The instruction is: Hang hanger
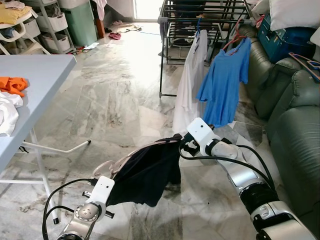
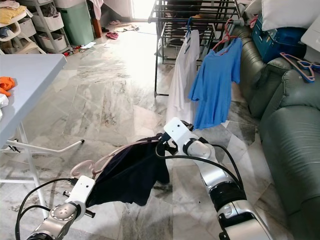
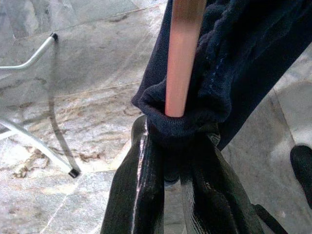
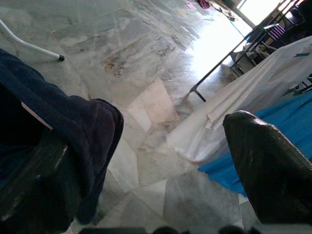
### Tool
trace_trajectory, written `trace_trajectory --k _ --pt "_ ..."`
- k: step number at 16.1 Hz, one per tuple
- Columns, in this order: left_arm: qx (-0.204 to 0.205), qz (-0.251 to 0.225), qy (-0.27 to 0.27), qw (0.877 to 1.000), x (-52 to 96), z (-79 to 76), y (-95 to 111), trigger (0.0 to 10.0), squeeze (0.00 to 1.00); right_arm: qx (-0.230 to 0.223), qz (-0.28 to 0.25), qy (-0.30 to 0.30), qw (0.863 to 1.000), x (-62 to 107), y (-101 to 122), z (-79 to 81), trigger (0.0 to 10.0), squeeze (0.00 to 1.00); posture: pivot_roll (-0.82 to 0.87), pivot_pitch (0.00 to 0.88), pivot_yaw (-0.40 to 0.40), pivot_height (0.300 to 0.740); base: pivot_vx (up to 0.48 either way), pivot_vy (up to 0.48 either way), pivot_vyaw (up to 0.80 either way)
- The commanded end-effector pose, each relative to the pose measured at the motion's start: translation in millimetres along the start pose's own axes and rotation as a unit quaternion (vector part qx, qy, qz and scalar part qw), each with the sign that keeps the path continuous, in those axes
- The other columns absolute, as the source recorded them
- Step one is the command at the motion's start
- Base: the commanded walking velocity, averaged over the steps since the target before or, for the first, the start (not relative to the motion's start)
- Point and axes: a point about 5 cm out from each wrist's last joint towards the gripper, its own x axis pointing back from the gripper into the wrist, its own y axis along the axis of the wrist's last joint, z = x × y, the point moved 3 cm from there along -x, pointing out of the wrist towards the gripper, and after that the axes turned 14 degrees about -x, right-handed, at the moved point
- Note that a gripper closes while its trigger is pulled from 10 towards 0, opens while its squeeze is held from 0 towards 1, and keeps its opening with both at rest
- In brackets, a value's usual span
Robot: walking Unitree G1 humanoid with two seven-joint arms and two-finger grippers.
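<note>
The dark shirt [image 1: 147, 172] on its hanger [image 1: 116, 164], pinched by the left gripper [image 3: 168, 161] and steadied by the open right gripper [image 1: 186, 145], is well short of the drying rack [image 1: 200, 20]; hanging remains.

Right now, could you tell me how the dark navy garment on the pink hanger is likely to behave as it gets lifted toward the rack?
The navy garment sags in folds, so it is probably floppy and may swing. The pink hanger looks smooth, so the cloth could slip.

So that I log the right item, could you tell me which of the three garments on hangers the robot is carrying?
The dark navy garment on the pink hanger, held between the left gripper and right gripper. The white and blue ones hang on the drying rack.
</note>
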Motion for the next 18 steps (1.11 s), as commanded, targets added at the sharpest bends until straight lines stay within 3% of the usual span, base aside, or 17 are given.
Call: trace_trajectory --k 1,18 --pt "-0.022 -0.133 -0.001 0.991 -5.3 0.3 76.8 10.0 0.0 0.016 0.024 0.1 0.995 -10.3 -9.1 50.3 10.0 1.0 -0.19 0.0 0.129 0.74 0.0 0.0 0.0" --pt "-0.022 -0.133 -0.001 0.991 -5.3 0.3 76.8 10.0 0.0 0.016 0.024 0.1 0.995 -10.3 -9.1 50.3 10.0 1.0 -0.19 0.0 0.129 0.74 0.0 0.0 0.0"
